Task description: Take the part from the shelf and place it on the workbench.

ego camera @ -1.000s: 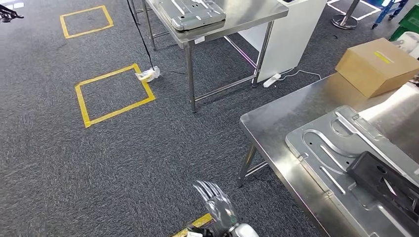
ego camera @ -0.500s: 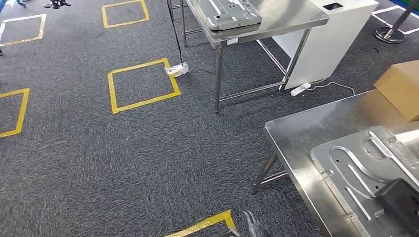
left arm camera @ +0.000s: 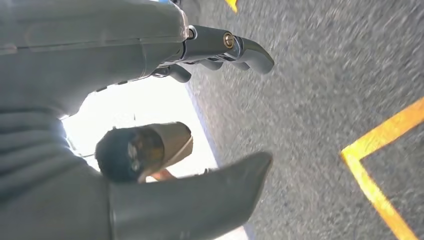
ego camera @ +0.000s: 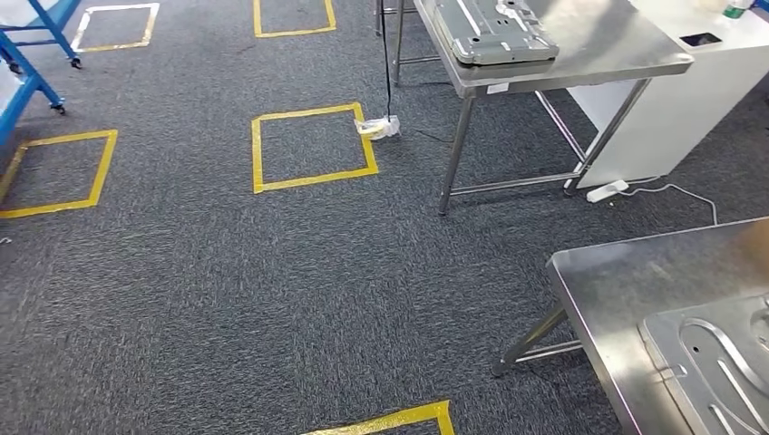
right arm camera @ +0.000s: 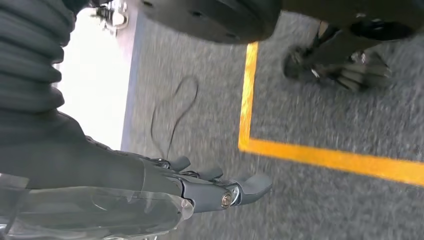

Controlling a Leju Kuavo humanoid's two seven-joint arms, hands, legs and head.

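Note:
A stamped grey metal part point(ego camera: 716, 362) lies on the steel workbench point(ego camera: 617, 272) at the lower right of the head view. A similar metal part point(ego camera: 494, 32) lies on a second steel table point(ego camera: 598, 50) further off. My left hand point(left arm camera: 100, 55) hangs over the carpet, thumb and fingers point(left arm camera: 240, 47) apart, holding nothing. My right hand point(right arm camera: 150, 185) also hangs above the carpet, its fingers point(right arm camera: 250, 185) stretched out and empty. A blue shelf frame on castors point(ego camera: 32, 54) stands at the far left.
Dark grey carpet carries several yellow tape squares point(ego camera: 313, 145). A black cable drops to a taped bundle point(ego camera: 379, 127) beside the far table's leg. A white cabinet point(ego camera: 689, 100) and a power strip point(ego camera: 608, 190) sit to the right.
The camera has swung left, so the whole scene has slid right. The near workbench with its dark object has mostly left the picture, and my hand has dropped out of the lower edge.

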